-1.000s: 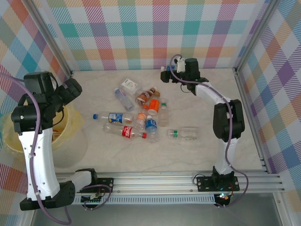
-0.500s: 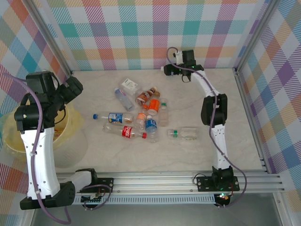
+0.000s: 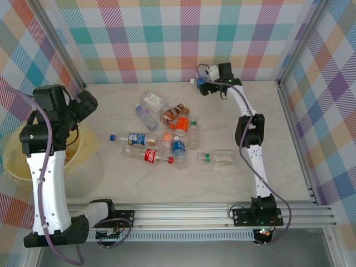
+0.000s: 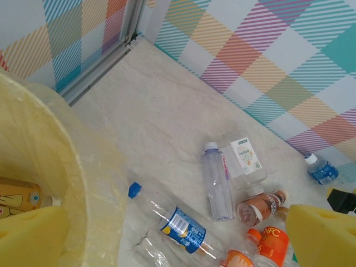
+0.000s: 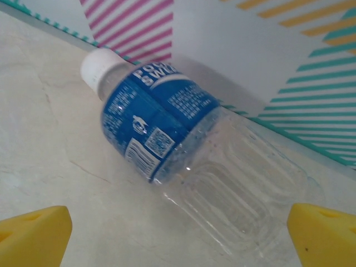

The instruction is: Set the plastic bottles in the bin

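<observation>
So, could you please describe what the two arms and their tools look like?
The left arm and the right arm are both built from white links joined by black joint housings, and a purple cable runs along each. Each stands on a black base fixed to an aluminium rail. The left tool and the right tool end in yellow foam pads.
</observation>
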